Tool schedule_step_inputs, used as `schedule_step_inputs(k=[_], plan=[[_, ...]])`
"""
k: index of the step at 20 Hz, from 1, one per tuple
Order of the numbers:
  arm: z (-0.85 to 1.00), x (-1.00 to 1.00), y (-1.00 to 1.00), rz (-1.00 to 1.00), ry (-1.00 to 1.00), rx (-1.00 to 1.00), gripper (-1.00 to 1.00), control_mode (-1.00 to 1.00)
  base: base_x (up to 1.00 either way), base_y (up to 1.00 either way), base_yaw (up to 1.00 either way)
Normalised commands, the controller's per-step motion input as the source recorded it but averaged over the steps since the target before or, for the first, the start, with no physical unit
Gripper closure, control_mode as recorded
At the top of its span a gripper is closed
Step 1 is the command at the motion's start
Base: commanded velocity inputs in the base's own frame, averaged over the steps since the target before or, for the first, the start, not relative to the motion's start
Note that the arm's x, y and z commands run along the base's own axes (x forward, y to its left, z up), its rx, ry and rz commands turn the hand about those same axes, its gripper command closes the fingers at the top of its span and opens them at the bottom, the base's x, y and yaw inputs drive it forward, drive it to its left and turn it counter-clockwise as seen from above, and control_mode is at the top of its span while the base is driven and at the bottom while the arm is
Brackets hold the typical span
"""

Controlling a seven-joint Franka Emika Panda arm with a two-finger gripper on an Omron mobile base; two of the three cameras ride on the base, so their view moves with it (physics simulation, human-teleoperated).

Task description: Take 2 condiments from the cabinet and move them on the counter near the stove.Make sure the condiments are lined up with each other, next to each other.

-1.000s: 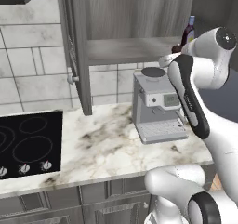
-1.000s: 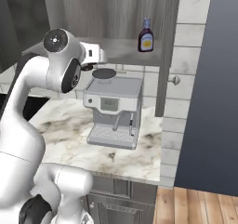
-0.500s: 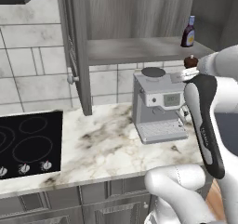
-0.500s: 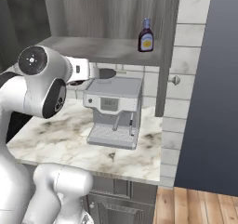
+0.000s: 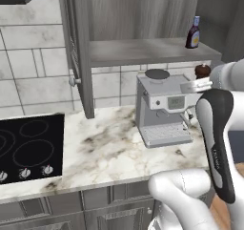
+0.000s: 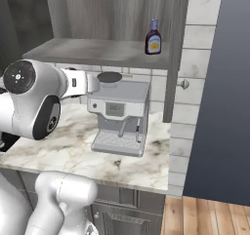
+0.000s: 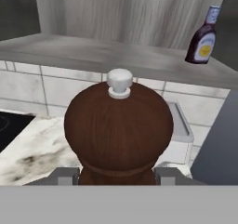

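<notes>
Grey wood-grain cabinet (image 5: 143, 14) stands open above the counter (image 5: 109, 148), its plank shelf (image 5: 147, 50) bare along most of its length. White marble with brown-grey veining forms the counter, which runs from the black stove (image 5: 26, 148) at 9 o'clock in the left base view to a boxy steel coffee machine (image 5: 164, 107) at 3 o'clock. Pale tiled wall (image 5: 33, 67) fills the space between shelf and counter. On the shelf's right end, at 1 o'clock in the left base view, stands the slim dark bottle (image 5: 193, 32), upright, with a blue-white cap. The gripper (image 7: 118, 174) is held in the air just below shelf level, beside the coffee machine's top and well clear of the counter. Its jaws are closed around the red-brown shaker (image 7: 118, 130) just below its rounded head, which sits upright between them, its small white knob uppermost. In the left base view the shaker (image 5: 202, 71) appears at 2 o'clock, below and slightly right of the bottle.
</notes>
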Motion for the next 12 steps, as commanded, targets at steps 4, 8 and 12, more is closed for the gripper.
schedule_step_inputs(k=[4, 8, 12], plan=[[0.0, -0.01, 0.0, -0.05, 0.0, 0.0, 1.0, -1.0, 0.0, 0.0, 0.0], [0.0, 0.0, 0.0, 0.0, 0.0, 0.0, 1.0, 1.0, -0.02, 0.0, 0.0], [0.0, 0.0, 0.0, 0.0, 0.0, 0.0, 1.0, 1.0, -0.34, 0.01, 0.0]])
